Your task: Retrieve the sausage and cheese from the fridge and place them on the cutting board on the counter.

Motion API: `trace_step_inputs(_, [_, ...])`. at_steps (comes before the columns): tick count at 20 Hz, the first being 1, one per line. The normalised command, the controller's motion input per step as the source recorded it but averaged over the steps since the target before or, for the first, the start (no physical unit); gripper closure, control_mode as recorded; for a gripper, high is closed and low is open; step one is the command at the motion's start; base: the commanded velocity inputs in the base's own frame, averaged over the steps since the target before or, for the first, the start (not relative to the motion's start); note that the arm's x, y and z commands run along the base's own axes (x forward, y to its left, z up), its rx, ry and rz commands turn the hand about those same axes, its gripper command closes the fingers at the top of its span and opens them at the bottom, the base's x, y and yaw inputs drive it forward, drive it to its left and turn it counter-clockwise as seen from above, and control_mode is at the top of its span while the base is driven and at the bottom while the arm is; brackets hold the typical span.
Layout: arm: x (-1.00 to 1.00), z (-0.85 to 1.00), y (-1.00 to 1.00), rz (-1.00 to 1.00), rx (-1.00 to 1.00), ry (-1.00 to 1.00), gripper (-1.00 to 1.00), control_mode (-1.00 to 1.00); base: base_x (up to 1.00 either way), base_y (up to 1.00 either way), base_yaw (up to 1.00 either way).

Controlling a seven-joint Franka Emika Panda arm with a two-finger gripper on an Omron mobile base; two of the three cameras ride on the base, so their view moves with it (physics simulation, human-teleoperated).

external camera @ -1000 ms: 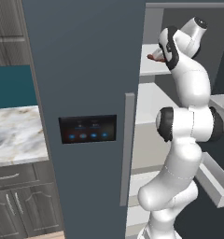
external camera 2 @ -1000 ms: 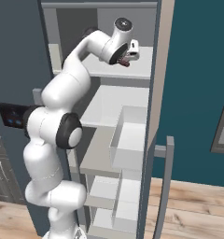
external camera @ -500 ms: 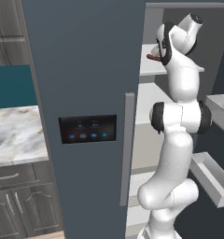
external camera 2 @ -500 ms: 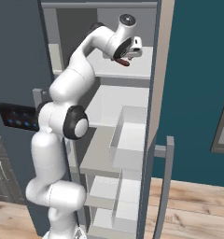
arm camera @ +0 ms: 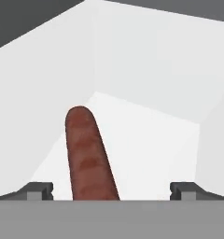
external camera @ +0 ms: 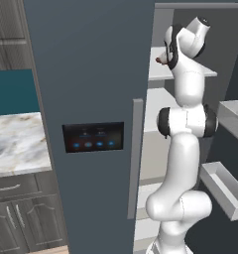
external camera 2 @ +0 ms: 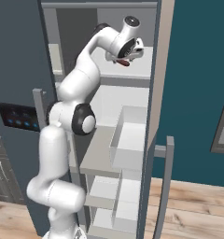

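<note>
A: Where does the sausage (arm camera: 88, 154) sit?

B: On the upper white shelf (external camera 2: 132, 70) inside the fridge (external camera: 86, 99), lying lengthwise between the two fingertips (arm camera: 39, 190) in the hand view.

A: And the gripper (arm camera: 111, 191)?

B: Spread wide, one tip on either side of the sausage, neither touching it as far as the hand view shows. Nothing is pinched.

A: So how far along is the robot?

B: Early, by the look of it. The fridge door stands open and the arm reaches to that shelf, but the sausage is not yet grasped. Grasping, carrying it to the cutting board, and then fetching the cheese all remain.
</note>
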Motion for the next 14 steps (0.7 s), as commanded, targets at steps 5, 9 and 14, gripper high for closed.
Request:
trace_step_inputs(5, [0.00, -0.31, -0.03, 0.10, -0.10, 0.02, -1.00, -1.00, 0.00, 0.00, 0.00])
trace_step_inputs(9, [-0.02, -0.34, 0.00, 0.05, -0.09, 0.00, 1.00, -1.00, 0.00, 0.00, 0.00])
trace_step_inputs(14, [-0.29, -0.45, 0.00, 0.01, -0.09, 0.01, 1.00, -1.00, 0.00, 0.00, 0.00])
